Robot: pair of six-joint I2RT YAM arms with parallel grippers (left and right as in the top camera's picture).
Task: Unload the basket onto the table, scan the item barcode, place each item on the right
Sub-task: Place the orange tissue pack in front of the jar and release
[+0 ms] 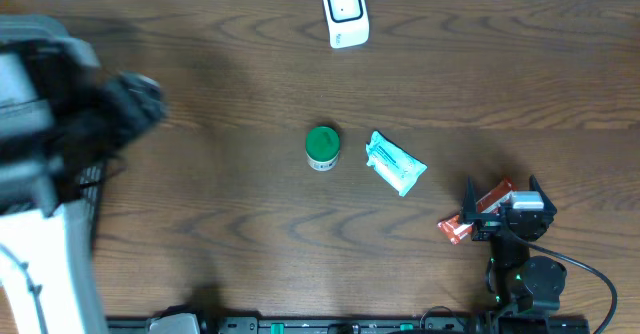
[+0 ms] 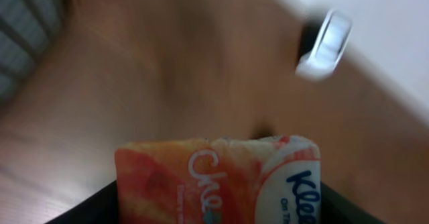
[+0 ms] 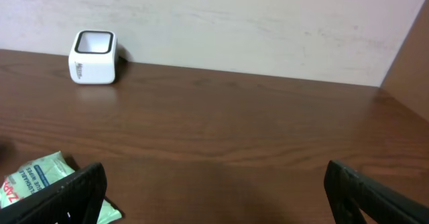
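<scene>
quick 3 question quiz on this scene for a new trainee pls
1. True or false: the right gripper has its fingers shut.
2. What does the left gripper hold? A) an orange tissue pack B) a spoon C) nothing
3. Fill in: the jar beside the teal packet has a ___ lid.
Key: 1 false, the fingers stand wide open; 2 A; 3 green.
</scene>
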